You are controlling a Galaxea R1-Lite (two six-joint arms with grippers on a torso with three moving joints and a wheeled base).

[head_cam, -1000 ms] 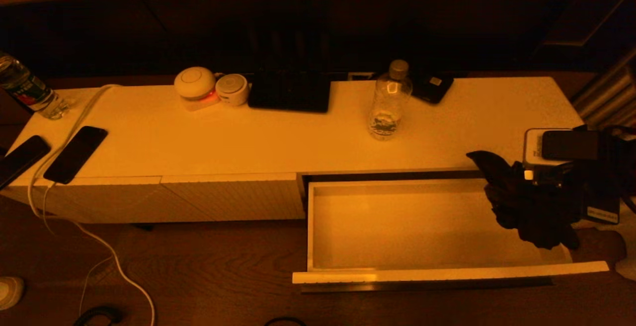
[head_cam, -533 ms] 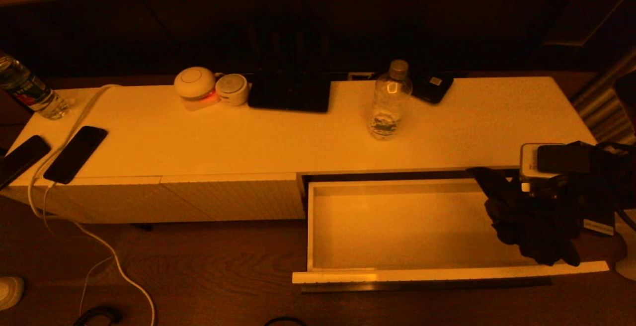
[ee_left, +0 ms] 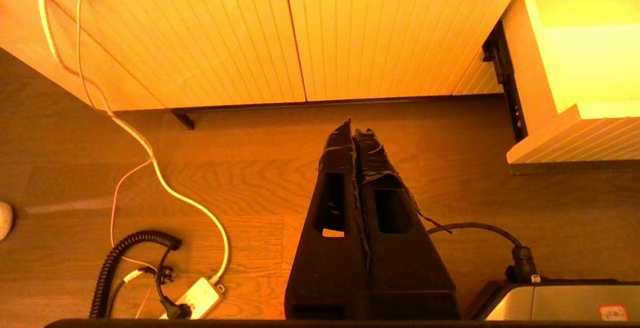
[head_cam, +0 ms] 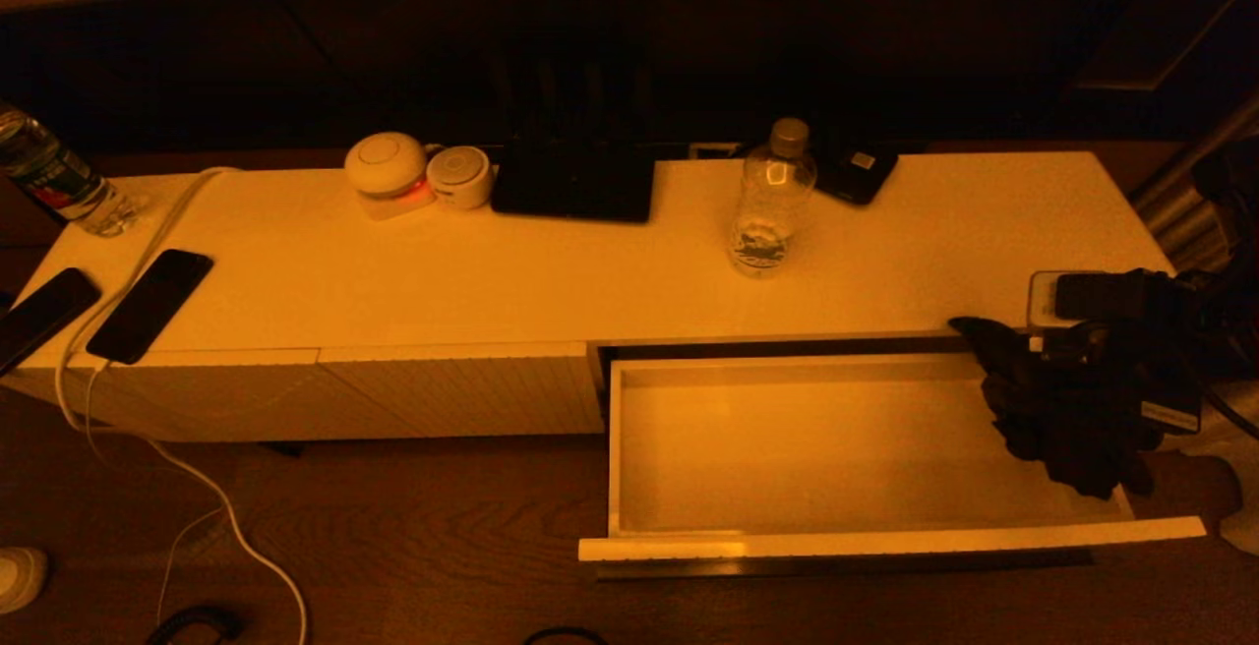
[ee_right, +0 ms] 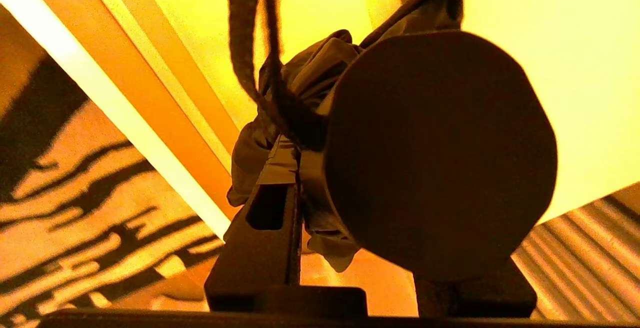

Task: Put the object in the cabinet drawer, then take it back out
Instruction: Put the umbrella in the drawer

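Shifted slightly rightward since the earlier frame, my right gripper (head_cam: 1067, 399) clenches one dark folded umbrella (head_cam: 1052, 419) above the right end of the one open cabinet drawer (head_cam: 787, 448); my left gripper (ee_left: 356, 133) hangs closed, empty.

Cabinet drawer (head_cam: 836, 448): white, shallow, pulled fully open, interior bare. Folded umbrella (head_cam: 1067, 419): dark, held above drawer's 3 o'clock end.

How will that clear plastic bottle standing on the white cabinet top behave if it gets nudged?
The clear plastic bottle looks almost empty, so it is probably light. It stands tall and narrow on the smooth white cabinet top, so it would likely tip easily. Being round, it may then roll.
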